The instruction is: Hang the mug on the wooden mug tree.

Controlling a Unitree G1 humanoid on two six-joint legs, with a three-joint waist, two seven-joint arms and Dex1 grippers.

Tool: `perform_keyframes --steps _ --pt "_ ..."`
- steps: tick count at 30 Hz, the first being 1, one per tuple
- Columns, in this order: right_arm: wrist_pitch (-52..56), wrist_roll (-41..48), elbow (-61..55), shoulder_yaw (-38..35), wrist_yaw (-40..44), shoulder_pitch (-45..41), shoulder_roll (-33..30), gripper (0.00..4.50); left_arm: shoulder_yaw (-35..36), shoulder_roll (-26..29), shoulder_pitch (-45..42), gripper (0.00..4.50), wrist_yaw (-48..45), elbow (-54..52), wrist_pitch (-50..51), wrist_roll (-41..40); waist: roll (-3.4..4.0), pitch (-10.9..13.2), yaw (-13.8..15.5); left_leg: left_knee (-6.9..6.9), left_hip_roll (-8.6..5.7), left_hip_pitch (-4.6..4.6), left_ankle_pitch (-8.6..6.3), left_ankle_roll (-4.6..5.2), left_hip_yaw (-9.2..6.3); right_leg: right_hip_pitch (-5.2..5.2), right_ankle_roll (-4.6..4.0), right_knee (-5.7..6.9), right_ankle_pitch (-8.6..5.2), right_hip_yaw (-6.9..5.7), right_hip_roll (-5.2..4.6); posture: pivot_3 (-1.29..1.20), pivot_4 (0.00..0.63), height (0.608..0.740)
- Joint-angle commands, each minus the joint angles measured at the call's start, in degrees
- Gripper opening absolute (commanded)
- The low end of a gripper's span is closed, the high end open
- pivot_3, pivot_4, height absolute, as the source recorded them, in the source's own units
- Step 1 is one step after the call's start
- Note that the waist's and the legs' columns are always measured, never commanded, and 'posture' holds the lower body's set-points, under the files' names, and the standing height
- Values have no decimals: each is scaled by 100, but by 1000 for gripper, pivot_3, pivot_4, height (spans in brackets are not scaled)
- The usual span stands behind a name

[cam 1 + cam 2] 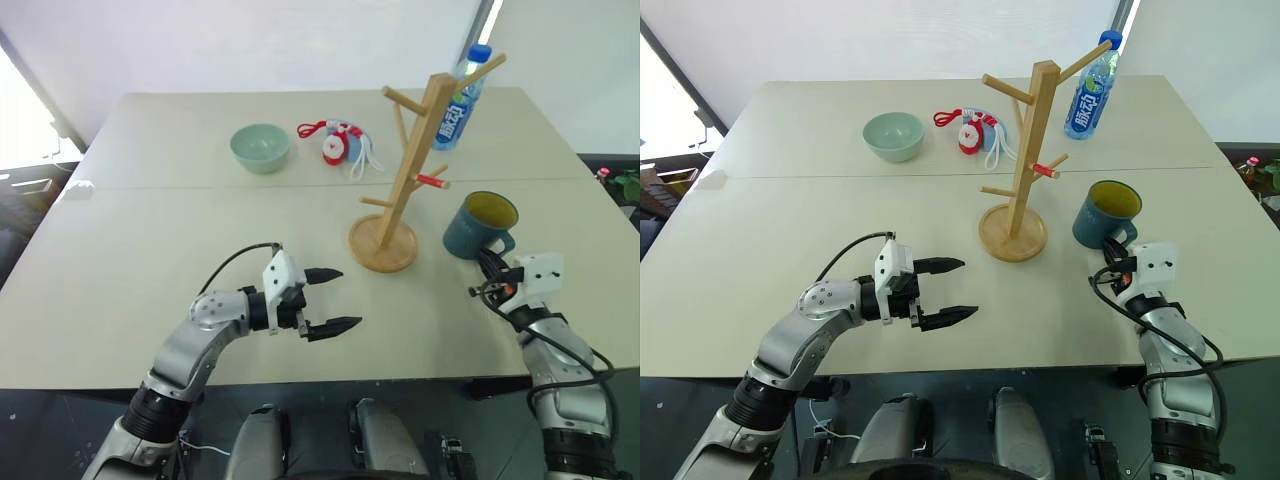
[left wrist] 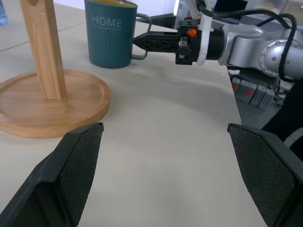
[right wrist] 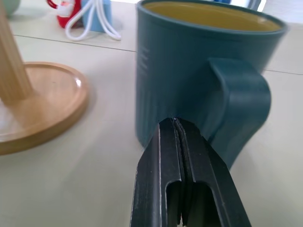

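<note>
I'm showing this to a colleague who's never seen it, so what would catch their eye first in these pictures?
Probably the wooden mug tree rising mid-table, with the blue-grey mug standing on the table just to its right. Next, the right tool, shut, its tips against the mug's side by the handle without gripping it, and the left tool, open above the table's near edge.

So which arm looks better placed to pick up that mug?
The right. Its fingers are shut with the tips at the mug, beside the handle, and would have to open to grip it. The left fingers are open, over bare table on the far side of the mug tree.
</note>
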Motion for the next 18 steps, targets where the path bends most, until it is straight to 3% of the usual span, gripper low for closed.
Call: perform_keyframes --steps 1,7,10,14,18 --pt "-137 -27 -54 -264 -162 1 -53 16 12 -45 -99 4500 -18 -91 -111 -31 0 0 -2 0 0 0 0 0 1 0 0 0 0 1 0 0 150 740" --pt "-73 5 -218 -345 -206 221 -49 16 2 -103 -198 4500 -20 48 -203 12 1 0 -5 0 0 1 0 0 0 0 0 1 0 1 3 0 150 740" --pt "-53 91 -440 -341 -157 463 17 898 3 -96 -194 4500 -24 57 -221 9 0 0 4 0 0 0 0 0 -1 1 0 1 0 1 3 0 150 740" --pt "-54 30 -577 -348 -316 580 79 2899 5 -98 -185 4500 -11 42 -214 -5 0 0 -13 0 1 1 0 0 1 0 0 1 0 3 2 0 150 740" --pt "-105 -1 -450 -414 -523 443 132 2899 -7 -116 -183 4500 -3 19 -202 -7 1 0 -10 0 1 4 0 0 1 0 0 3 0 3 3 0 150 740"
